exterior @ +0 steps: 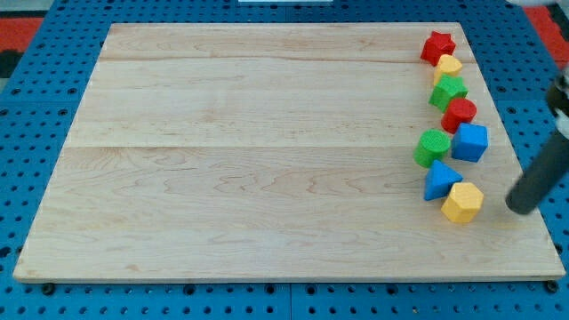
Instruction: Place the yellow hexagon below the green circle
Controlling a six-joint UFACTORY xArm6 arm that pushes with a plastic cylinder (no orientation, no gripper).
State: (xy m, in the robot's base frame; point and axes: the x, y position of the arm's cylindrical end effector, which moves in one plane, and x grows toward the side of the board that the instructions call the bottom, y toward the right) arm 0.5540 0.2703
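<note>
While my tip stands rightward, the yellow hexagon lies flat.

All the blocks crowd the desk's right side in a ragged column: a red star at the view's top, a small yellow block, a green star, a red circle, then the green circle beside a blue cube. Lower sit a blue triangle and the yellow hexagon, touching. The tip stands just right of the yellow hexagon.
</note>
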